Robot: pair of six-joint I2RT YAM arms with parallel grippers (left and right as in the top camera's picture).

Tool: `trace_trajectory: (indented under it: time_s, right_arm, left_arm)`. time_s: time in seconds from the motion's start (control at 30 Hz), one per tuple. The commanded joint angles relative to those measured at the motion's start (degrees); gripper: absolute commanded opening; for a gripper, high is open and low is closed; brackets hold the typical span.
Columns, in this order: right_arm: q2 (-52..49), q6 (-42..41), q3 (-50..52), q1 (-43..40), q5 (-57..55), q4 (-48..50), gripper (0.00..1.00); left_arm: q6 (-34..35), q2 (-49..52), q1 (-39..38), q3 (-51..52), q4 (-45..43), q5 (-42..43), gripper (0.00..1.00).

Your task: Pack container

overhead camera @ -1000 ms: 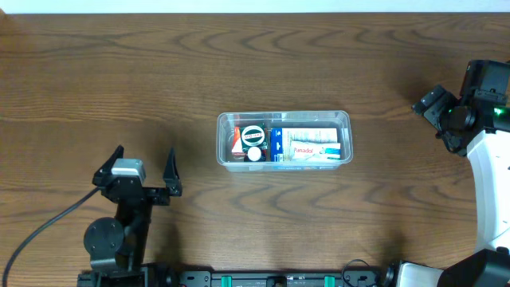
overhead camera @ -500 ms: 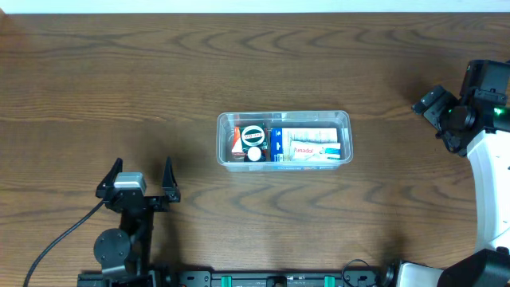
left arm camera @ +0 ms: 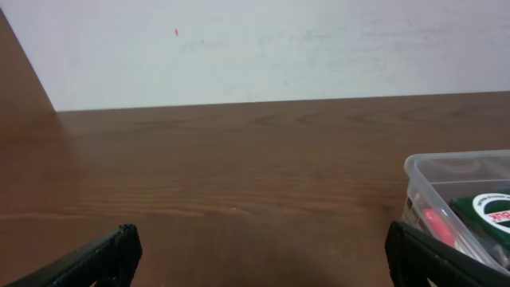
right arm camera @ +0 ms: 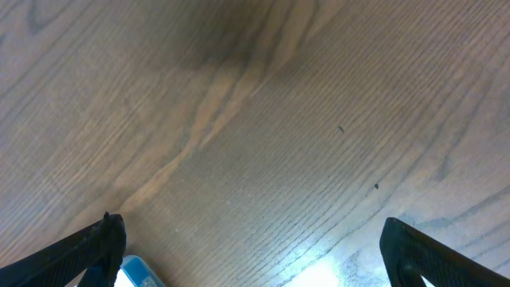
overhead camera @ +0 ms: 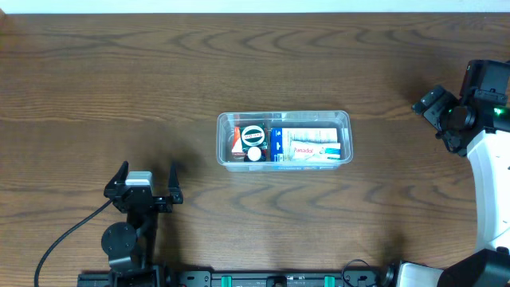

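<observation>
The container [overhead camera: 284, 119], a clear tub with a rim, stands at the table's middle. It holds a white and blue box [overhead camera: 312, 145], a round dark tin with a green and white label [overhead camera: 253, 134] and a red item [overhead camera: 237, 143]. My left gripper [overhead camera: 147, 173] is near the front edge, left of the container, open and empty. In the left wrist view its fingers [left arm camera: 111, 253] stand wide apart and the container's corner [left arm camera: 454, 164] shows at the right. My right gripper [overhead camera: 440, 119] is at the far right, open over bare wood [right arm camera: 251, 239].
The wooden table [overhead camera: 119, 72] spreads around the container. A pale wall [left arm camera: 255, 48] rises behind the far edge. A blue and white corner of something [right arm camera: 134, 273] shows beside one finger in the right wrist view. A cable [overhead camera: 56, 239] trails from the left arm.
My left gripper has drawn back toward the table's front edge and a little to the right, still open. The right arm and the container have not moved.
</observation>
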State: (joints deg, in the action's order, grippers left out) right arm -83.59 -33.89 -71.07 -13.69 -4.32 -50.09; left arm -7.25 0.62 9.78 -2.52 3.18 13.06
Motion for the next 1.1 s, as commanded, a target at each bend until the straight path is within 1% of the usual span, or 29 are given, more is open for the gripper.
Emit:
trace_trajectory:
  time_s: [0.0,0.33,0.4,0.5,0.57,0.77,0.87,1.07]
  right_arm:
    - [0.00,-0.35,-0.26,-0.59,-0.20,-0.09,0.99]
    - [0.00,-0.35,-0.26,-0.59,-0.20,-0.09,0.99]
    - [0.00,-0.35,-0.26,-0.59,-0.20,-0.09,0.99]
    - [0.00,-0.35,-0.26,-0.59,-0.20,-0.09,0.99]
    - [0.00,-0.35,-0.26,-0.59,-0.20,-0.09,0.99]
    - [0.00,-0.35,-0.26,-0.59,-0.20,-0.09,0.99]
    - [0.00,-0.35,-0.26,-0.59,-0.20,-0.09,0.99]
    - [0.00,-0.35,-0.26,-0.59,-0.20,-0.09,0.99]
  left_arm:
    - [-1.29,-0.52,0.44,2.29,-0.28,-0.63,0.98]
    - [-0.33,-0.52,0.44,2.29,-0.28,0.04,0.98]
    - [1.03,-0.52,0.44,2.29,-0.31,0.04,0.98]
    - [5.42,-0.52,0.44,2.29,-0.35,0.04,0.98]
    - [5.60,-0.52,0.44,2.29,-0.55,-0.04,0.98]
    - [5.42,-0.52,0.44,2.29,-1.11,-7.41,0.98]
    - [5.40,-0.52,0.24,2.29,-0.42,-8.90,0.98]
    - [4.07,-0.52,-6.56,2.29,-0.26,-14.95,0.98]
